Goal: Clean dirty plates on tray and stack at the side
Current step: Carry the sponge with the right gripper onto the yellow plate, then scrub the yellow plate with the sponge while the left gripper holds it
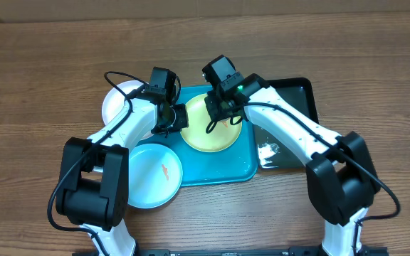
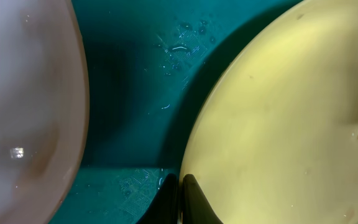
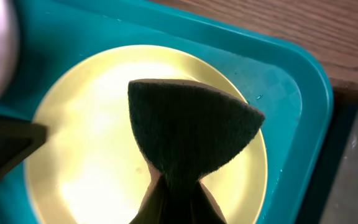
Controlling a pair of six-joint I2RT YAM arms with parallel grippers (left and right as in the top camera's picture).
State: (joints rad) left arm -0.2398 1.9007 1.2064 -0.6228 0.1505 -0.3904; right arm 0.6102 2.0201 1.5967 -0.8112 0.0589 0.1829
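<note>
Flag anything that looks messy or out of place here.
The blue plate sits half off the tray at its near left corner and carries an orange smear. The yellow plate is smeared too, and droplets sit on the tray.

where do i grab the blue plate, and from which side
Probably the rim on its left, from the left: the blue plate is shallow and face up, so only the rim pinches, and its right edge meets the tray.

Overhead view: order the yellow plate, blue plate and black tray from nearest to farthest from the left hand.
1. Yellow plate, its rim in the left hand, on the hand's right.
2. Blue plate, nearer the robot, slightly left.
3. Black tray, far right.
</note>
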